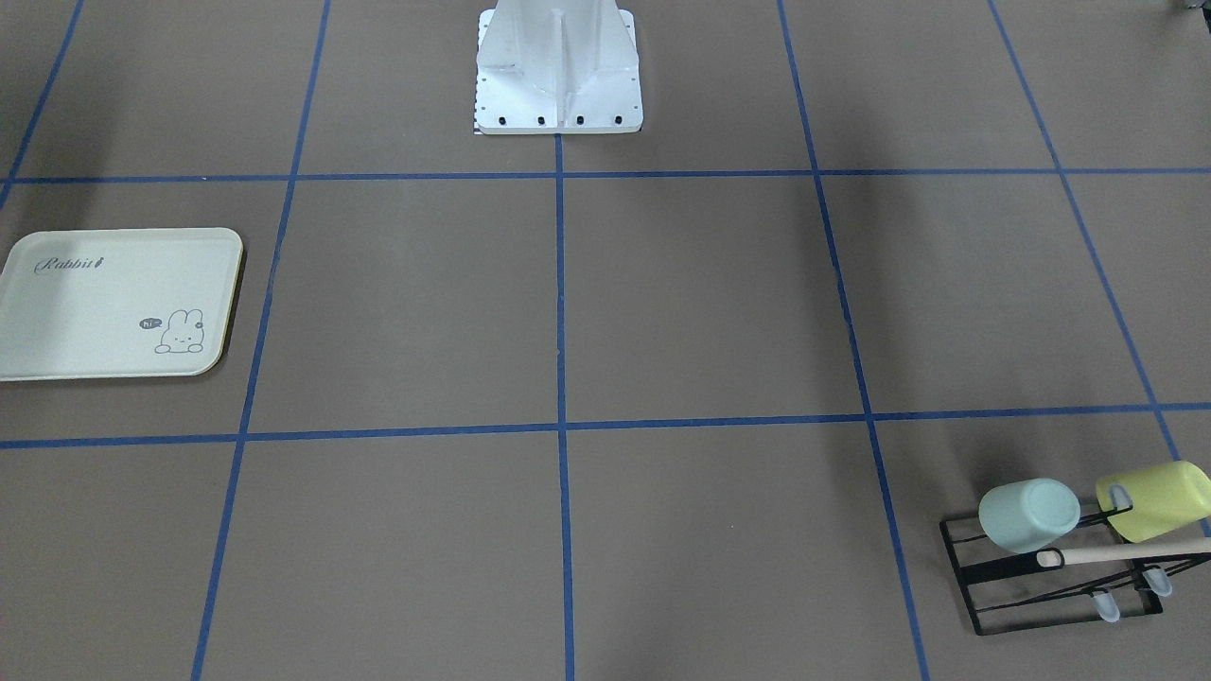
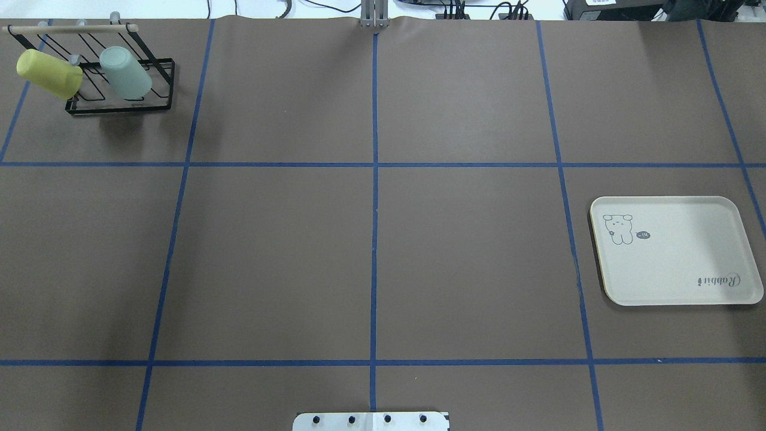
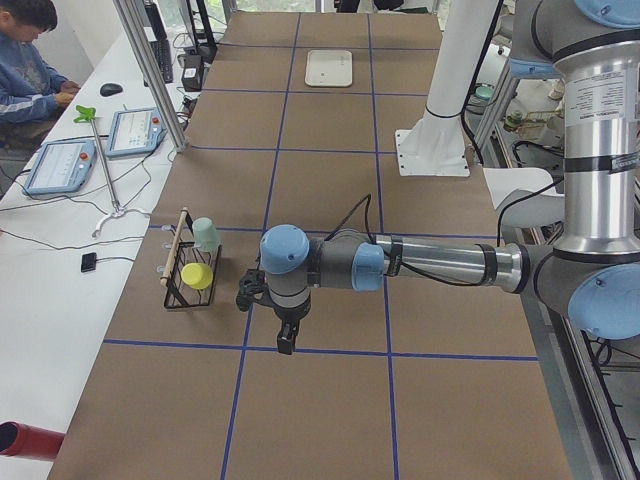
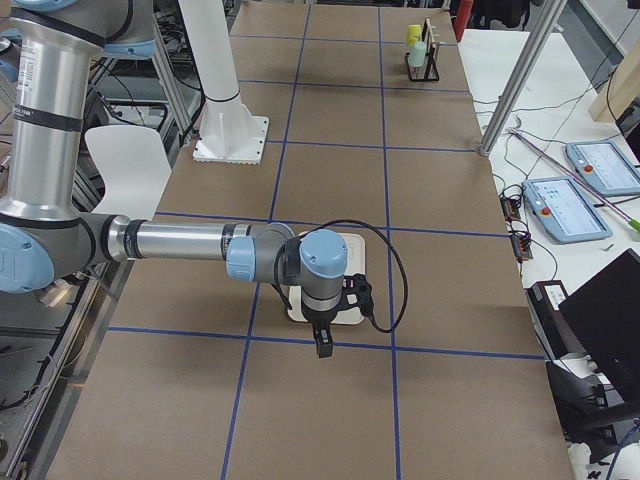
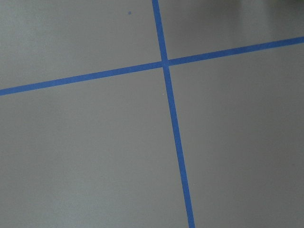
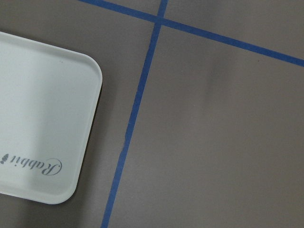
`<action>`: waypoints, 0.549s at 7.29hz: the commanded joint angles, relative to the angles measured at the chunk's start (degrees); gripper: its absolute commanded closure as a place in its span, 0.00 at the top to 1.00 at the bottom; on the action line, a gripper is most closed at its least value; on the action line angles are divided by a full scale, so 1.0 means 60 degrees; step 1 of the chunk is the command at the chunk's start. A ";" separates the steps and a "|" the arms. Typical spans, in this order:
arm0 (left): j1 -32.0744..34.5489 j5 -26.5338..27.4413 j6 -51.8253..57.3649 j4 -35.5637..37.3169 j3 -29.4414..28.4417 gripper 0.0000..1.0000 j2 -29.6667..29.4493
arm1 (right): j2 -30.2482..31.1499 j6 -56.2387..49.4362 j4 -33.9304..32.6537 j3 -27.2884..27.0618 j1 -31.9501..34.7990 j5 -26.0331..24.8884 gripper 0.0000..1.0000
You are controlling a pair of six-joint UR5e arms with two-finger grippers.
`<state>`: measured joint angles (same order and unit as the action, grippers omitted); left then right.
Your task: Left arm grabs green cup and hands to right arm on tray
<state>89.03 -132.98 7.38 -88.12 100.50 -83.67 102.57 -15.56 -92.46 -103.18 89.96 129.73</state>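
The pale mint green cup [image 1: 1026, 514] hangs mouth-down on a black wire rack [image 1: 984, 605] at the table's far left corner; it also shows in the overhead view [image 2: 124, 73] and the exterior left view [image 3: 206, 233]. The cream tray [image 2: 676, 251] with "Rabbit" lettering lies empty on the robot's right side [image 1: 114, 303], and its corner shows in the right wrist view [image 6: 38, 118]. The left gripper [image 3: 285, 340] hangs above the table, right of the rack in that view. The right gripper [image 4: 323, 345] hangs over bare table beside the tray. I cannot tell whether either is open or shut.
A yellow-green cup [image 1: 1159, 497] hangs on the same rack beside the green cup, under a wooden bar [image 2: 69, 28]. The robot's white base [image 1: 558, 71] stands at the middle of the table's near edge. Blue tape lines cross the brown table. An operator [image 3: 30, 60] sits at a side desk.
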 commanded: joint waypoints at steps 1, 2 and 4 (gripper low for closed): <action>0.0000 -0.0014 0.0058 -0.0064 0.0168 1.00 0.0015 | 0.0000 0.0000 0.0000 0.0000 -0.0008 0.0000 1.00; -0.0014 0.0044 0.0015 -0.0065 0.0213 1.00 0.0015 | 0.0000 0.0015 0.0000 0.0015 -0.0022 -0.0014 1.00; -0.0015 0.0016 -0.0058 -0.0312 0.0141 1.00 -0.0101 | -0.0044 0.0015 0.0348 -0.0058 -0.0037 0.0000 1.00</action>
<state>88.96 -132.73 7.42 -88.94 101.47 -83.80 102.49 -15.52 -91.94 -103.28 89.78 129.71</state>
